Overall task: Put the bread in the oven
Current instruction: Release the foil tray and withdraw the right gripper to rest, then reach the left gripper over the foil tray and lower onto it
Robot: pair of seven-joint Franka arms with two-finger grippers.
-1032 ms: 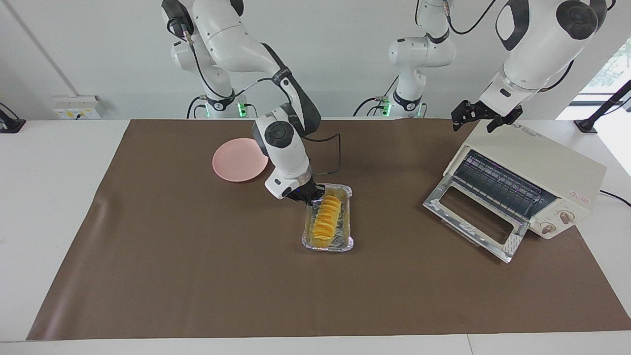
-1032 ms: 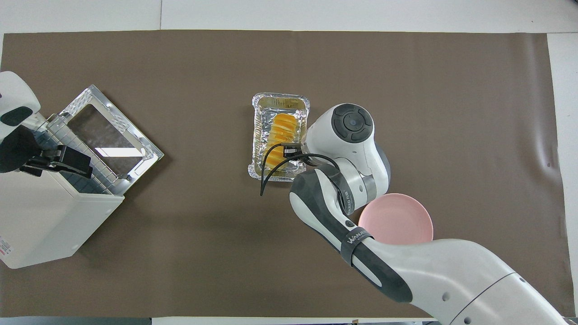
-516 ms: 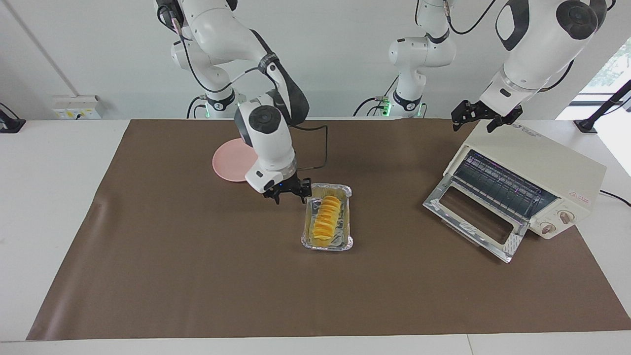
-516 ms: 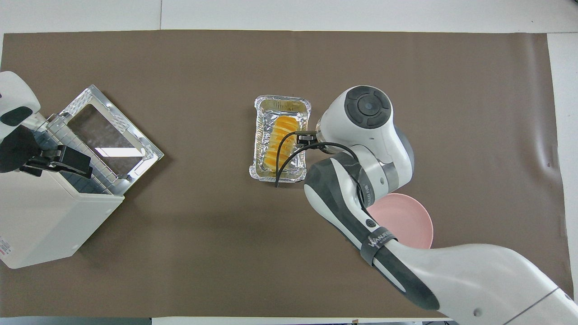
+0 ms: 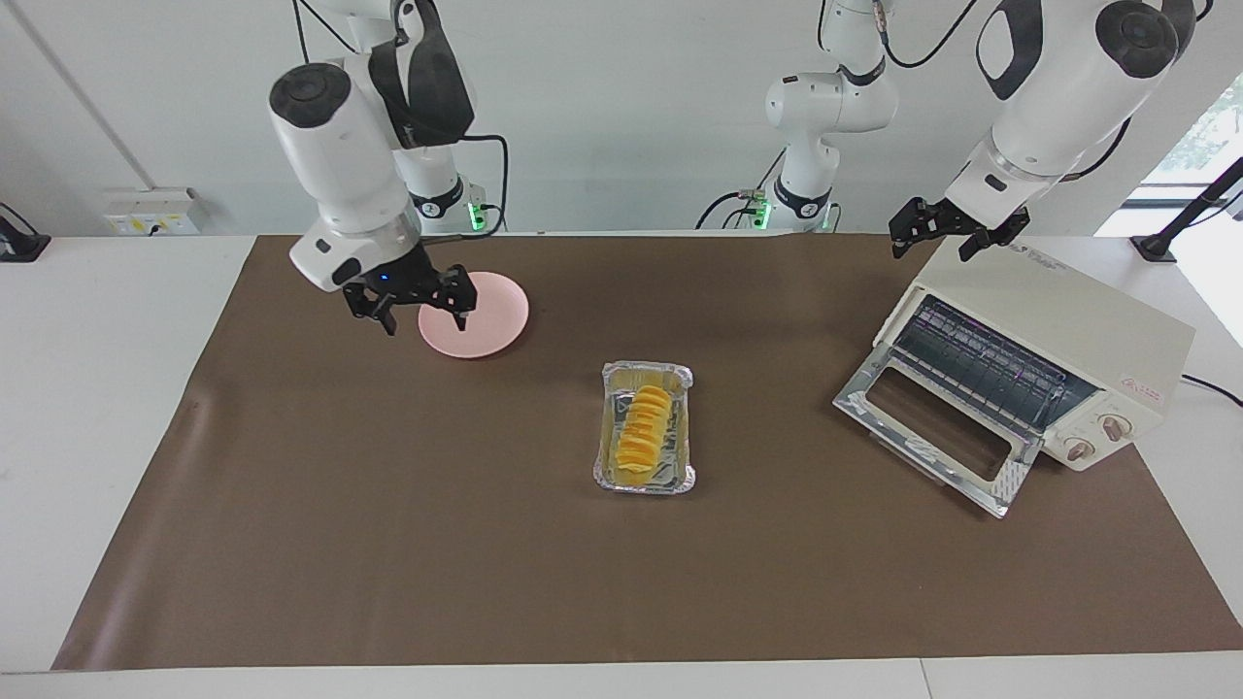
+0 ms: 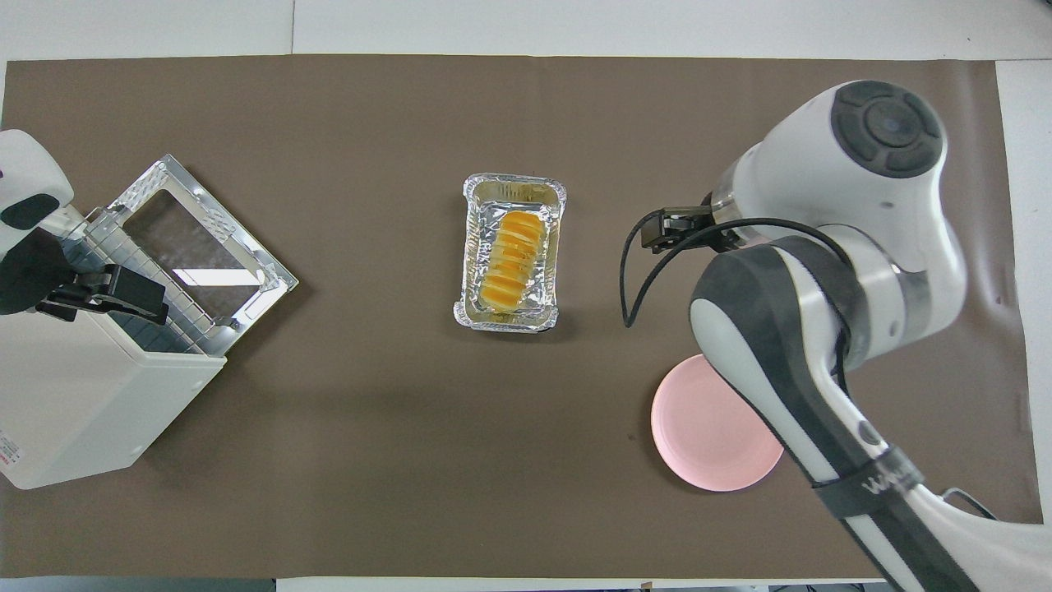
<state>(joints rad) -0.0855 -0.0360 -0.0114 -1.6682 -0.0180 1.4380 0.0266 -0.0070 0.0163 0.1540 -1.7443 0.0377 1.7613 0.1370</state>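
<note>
The bread (image 5: 643,435) is a row of yellow-orange slices in a silver foil tray, lying on the brown mat mid-table; it also shows in the overhead view (image 6: 509,256). The cream-white oven (image 5: 1054,320) stands at the left arm's end with its glass door (image 5: 927,427) folded down open; the overhead view shows it too (image 6: 78,395). My right gripper (image 5: 416,303) is open and empty, up in the air by the pink plate, well away from the bread; it also shows from above (image 6: 667,233). My left gripper (image 5: 957,231) is open and hovers over the oven's top edge (image 6: 123,294).
A round pink plate (image 5: 481,320) lies on the mat toward the right arm's end, nearer to the robots than the bread; it also shows in the overhead view (image 6: 707,432). The brown mat (image 5: 388,505) covers most of the table.
My right gripper has risen from the bread tray's end and swung toward the right arm's end, by the pink plate. The bread stayed in its tray. The left arm has not moved.
</note>
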